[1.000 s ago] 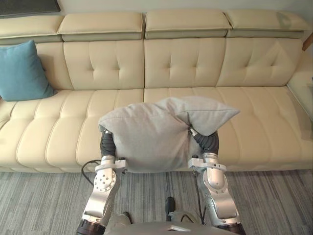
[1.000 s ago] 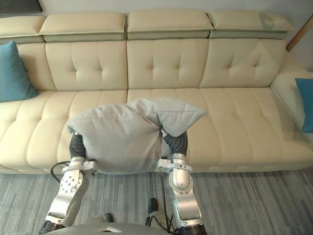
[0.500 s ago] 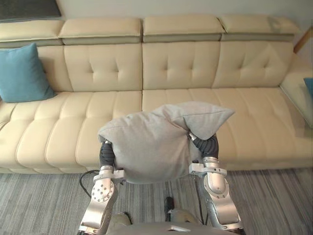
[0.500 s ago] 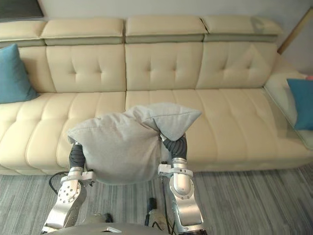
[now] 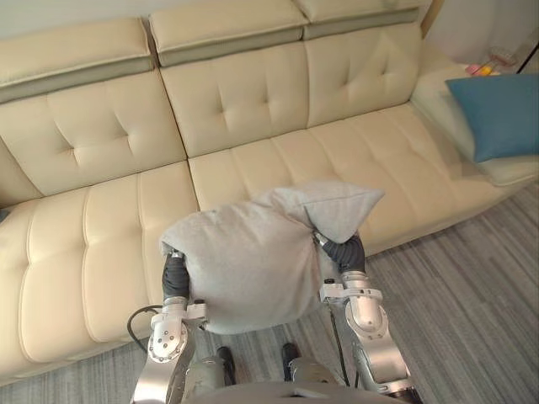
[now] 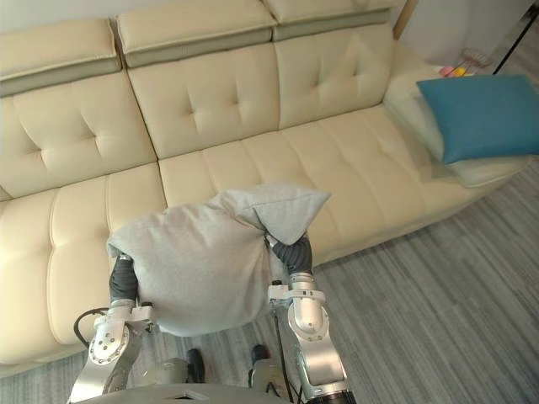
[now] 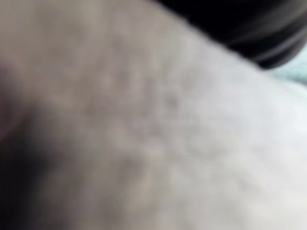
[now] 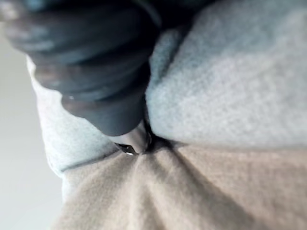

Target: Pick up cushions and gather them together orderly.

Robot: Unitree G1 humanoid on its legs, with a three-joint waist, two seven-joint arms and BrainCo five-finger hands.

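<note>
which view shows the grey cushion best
The right eye view: the whole grey cushion shows there, held up before the sofa. The left eye view gives much the same. Both wrist views catch its fabric from very close.

No lettering, label, number or sign is legible on the grey cushion (image 5: 253, 261), blue cushion (image 5: 497, 114) or sofa (image 5: 93, 244).

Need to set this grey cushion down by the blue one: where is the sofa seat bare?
The sofa seat is bare between the grey cushion and the blue cushion, and also left of the grey cushion. Only the right-end section, where the blue cushion lies, is taken.
</note>
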